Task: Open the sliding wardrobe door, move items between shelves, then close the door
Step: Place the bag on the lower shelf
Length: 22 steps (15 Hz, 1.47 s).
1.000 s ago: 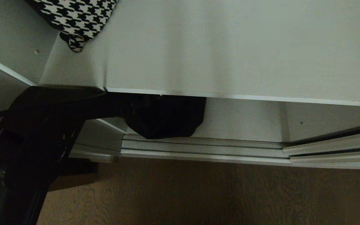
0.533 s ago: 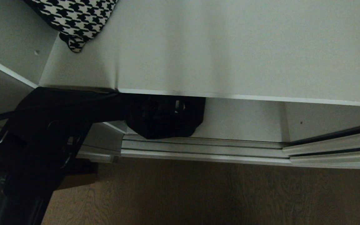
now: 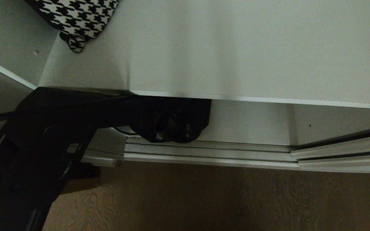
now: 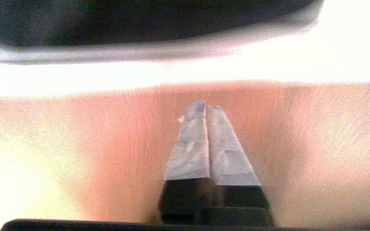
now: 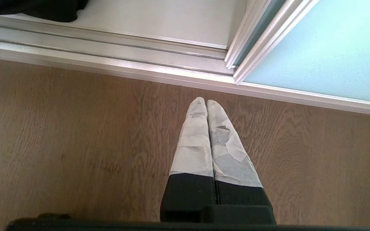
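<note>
Since a second ago the left arm (image 3: 75, 112) has pushed further right under the upper shelf (image 3: 236, 48), and its wrist now covers more of the bag (image 3: 201, 118). In the left wrist view the left gripper (image 4: 207, 107) has its jaws pressed together with nothing between them. The bag lies on the lower shelf (image 3: 252, 123) at frame centre, just behind the door track (image 3: 210, 154). A houndstooth cloth (image 3: 79, 19) sits at upper left. The right gripper (image 5: 206, 102) hangs over the wood floor (image 5: 75, 128), jaws closed and empty (parked). The door (image 5: 326, 48) stands slid aside at upper right of the right wrist view.
</note>
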Motion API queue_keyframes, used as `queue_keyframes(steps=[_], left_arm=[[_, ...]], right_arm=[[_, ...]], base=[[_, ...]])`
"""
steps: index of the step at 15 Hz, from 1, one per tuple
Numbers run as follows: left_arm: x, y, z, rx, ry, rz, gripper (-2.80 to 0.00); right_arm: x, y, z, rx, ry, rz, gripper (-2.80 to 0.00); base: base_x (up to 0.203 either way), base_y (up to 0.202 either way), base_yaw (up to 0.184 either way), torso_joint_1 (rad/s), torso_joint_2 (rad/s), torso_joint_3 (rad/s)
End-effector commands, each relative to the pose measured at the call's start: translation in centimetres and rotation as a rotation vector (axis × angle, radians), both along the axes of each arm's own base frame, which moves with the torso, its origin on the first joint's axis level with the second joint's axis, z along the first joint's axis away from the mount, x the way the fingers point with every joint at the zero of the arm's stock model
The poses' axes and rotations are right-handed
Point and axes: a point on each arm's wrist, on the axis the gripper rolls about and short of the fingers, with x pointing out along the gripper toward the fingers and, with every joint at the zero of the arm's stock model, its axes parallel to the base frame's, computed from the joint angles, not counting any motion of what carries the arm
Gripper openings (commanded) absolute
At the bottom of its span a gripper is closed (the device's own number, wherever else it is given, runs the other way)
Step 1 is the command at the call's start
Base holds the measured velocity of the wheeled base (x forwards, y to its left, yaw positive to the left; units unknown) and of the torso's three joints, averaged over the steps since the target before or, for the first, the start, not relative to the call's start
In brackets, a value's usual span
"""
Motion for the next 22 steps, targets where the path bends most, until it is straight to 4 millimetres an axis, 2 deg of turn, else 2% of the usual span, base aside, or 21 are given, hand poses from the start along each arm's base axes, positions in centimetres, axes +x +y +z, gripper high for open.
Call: queue_keyframes(steps=[1, 3, 7, 11, 14, 16, 22], left_arm=[[-3.6, 0.5, 0.1, 0.058, 0.108, -0.022, -2.80], [-6.5, 1.4, 0.9, 0.077, 0.143, -0.041, -2.80], [-12.3, 2.3, 0.8, 0.140, 0.206, -0.125, -2.80], [-19.2, 4.3, 2.4, 0.154, 0.188, -0.220, -2.80], [-23.4, 6.9, 0.9, 0.291, 0.192, -0.215, -2.80], [-25.2, 8.7, 0.1, 0.403, 0.134, -0.159, -2.80], [-28.3, 13.0, 1.7, 0.470, -0.064, -0.023, -2.80]], right_arm=[[0.0, 0.0, 0.0, -0.001, -0.001, 0.001, -2.80], [0.0, 0.0, 0.0, 0.000, -0.001, 0.001, -2.80], [0.0, 0.0, 0.0, -0.001, -0.001, 0.001, -2.80], [0.0, 0.0, 0.0, 0.000, -0.001, 0.001, -2.80], [0.0, 0.0, 0.0, -0.001, -0.001, 0.001, -2.80], [0.0, 0.0, 0.0, -0.001, -0.001, 0.001, -2.80], [0.0, 0.0, 0.0, -0.001, -0.001, 0.001, -2.80]], base=[[0.000, 0.000, 0.000, 0.000, 0.00, 0.000], [0.000, 0.000, 0.000, 0.000, 0.00, 0.000], [0.000, 0.000, 0.000, 0.000, 0.00, 0.000], [0.000, 0.000, 0.000, 0.000, 0.00, 0.000], [0.000, 0.000, 0.000, 0.000, 0.00, 0.000], [0.000, 0.000, 0.000, 0.000, 0.00, 0.000], [0.000, 0.000, 0.000, 0.000, 0.00, 0.000]])
